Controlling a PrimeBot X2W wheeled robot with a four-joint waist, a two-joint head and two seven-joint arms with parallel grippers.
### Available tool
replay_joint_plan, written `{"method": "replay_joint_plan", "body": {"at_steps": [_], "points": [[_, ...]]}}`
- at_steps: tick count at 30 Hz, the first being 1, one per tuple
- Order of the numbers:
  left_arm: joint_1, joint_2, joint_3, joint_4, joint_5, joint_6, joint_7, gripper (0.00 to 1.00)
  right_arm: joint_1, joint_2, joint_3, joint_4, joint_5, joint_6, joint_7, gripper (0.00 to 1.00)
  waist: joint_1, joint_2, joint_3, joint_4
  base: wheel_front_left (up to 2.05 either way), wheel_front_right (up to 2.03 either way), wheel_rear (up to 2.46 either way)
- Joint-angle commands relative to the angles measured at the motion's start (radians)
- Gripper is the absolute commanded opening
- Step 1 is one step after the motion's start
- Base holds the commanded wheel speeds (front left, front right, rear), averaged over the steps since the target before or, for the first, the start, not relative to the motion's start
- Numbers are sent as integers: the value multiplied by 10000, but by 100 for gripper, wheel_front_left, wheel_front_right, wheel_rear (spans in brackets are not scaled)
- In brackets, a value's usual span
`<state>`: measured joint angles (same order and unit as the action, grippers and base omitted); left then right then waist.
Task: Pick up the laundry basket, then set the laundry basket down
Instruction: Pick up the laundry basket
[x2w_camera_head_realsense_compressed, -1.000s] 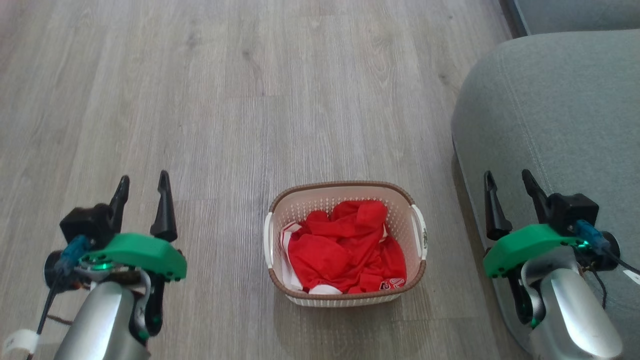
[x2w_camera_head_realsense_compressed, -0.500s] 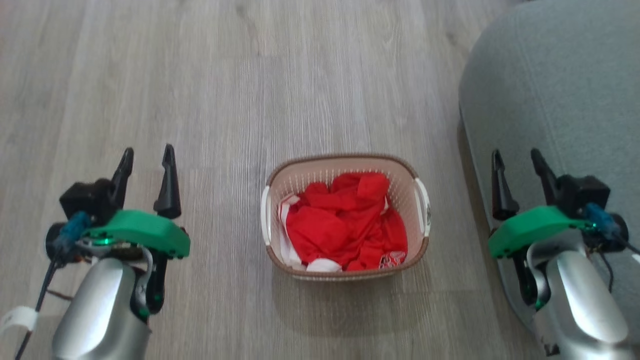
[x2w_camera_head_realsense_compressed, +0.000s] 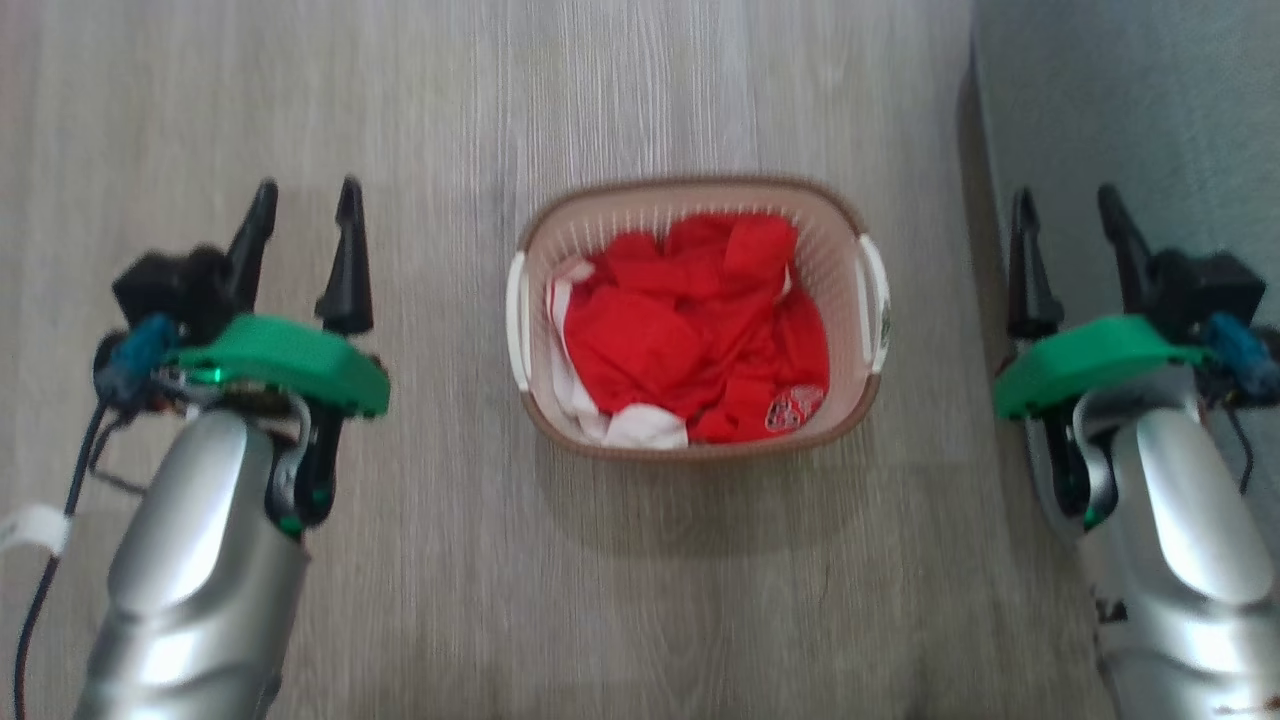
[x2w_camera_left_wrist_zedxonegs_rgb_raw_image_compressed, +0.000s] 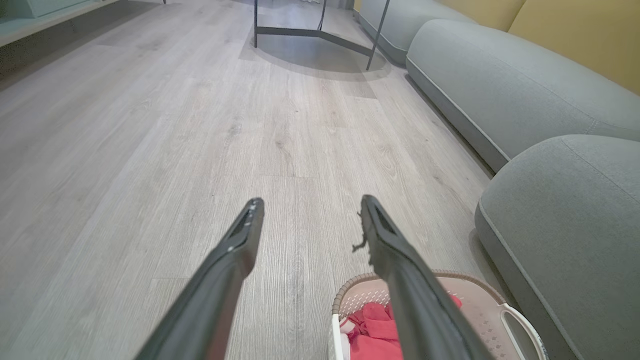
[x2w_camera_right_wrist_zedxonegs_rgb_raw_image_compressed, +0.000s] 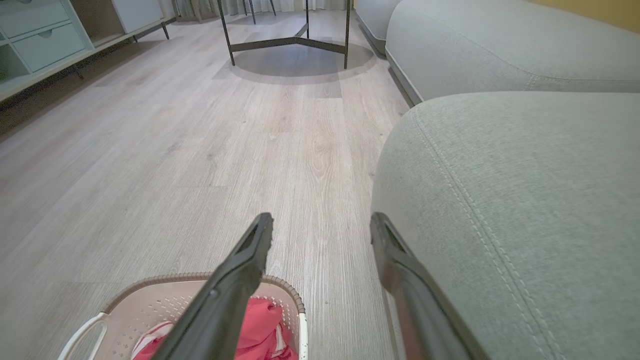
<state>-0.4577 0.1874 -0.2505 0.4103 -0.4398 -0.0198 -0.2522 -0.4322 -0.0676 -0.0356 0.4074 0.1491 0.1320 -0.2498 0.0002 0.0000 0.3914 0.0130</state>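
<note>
Head view: the laundry basket sits flat on the floor, between your two arms and slightly ahead of them. The picture is a little blurred.

Left gripper: well off the basket's left side, fingers apart, nothing between them.
Right gripper: well off the basket's right side, over the edge of the sofa, fingers likewise apart and empty.
Neither one touches the basket.

Progress, as I judge it: approach stage only. The basket is not lifted, so both the pick-up and the set-down are left for you. You have yet to bring the grippers in to the sides, close them and raise the basket.

Materials and shapes:
- Basket: a rounded rectangle in pale cream plastic, with walls pierced by rows of small holes. The rim is a brown band with a braided look. It is probably stiff and light.
- Left handle and right handle: white loops, one on each short side. They are thin, so expect a slim hold.
- Clothes: crumpled red fabric with white pieces, soft, lying below the rim.
- Floor: grey wood-grain planks, smooth and matte.
- Sofa: grey-green woven cloth with a rounded form. A stitched seam shows in the right wrist view.
- Gripper fingers: long, dark, tapering to points.
</note>
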Motion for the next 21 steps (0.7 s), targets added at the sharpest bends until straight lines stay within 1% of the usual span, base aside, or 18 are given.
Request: {"method": "replay_joint_plan", "body": {"at_steps": [1, 12, 16, 17, 21], "points": [[-590, 168, 345, -147, 150, -87, -92, 100, -362, 97, 149, -213, -114, -13, -120, 100, -2, 0, 830, -26, 0, 0, 0], [-2315, -282, 424, 887, 570, -760, -94, 100, -1641, 166, 56, 390, -344, -13, -120, 100, -2, 0, 2868, -41, 0, 0, 0], [-2933, -411, 313, 1550, 666, -943, -94, 100, -2046, 170, 167, 611, -262, -13, -120, 100, -2, 0, 3424, -65, 0, 0, 0], [-3244, -458, 213, 1930, 701, -1007, -94, 100, -2242, 171, 226, 729, -246, -13, -120, 100, -2, 0, 3665, -80, 0, 0, 0], [-3783, -521, -18, 2659, 754, -1077, -95, 100, -2592, 172, 351, 1043, -203, -13, -120, 100, -2, 0, 4061, -136, 0, 0, 0]]}}
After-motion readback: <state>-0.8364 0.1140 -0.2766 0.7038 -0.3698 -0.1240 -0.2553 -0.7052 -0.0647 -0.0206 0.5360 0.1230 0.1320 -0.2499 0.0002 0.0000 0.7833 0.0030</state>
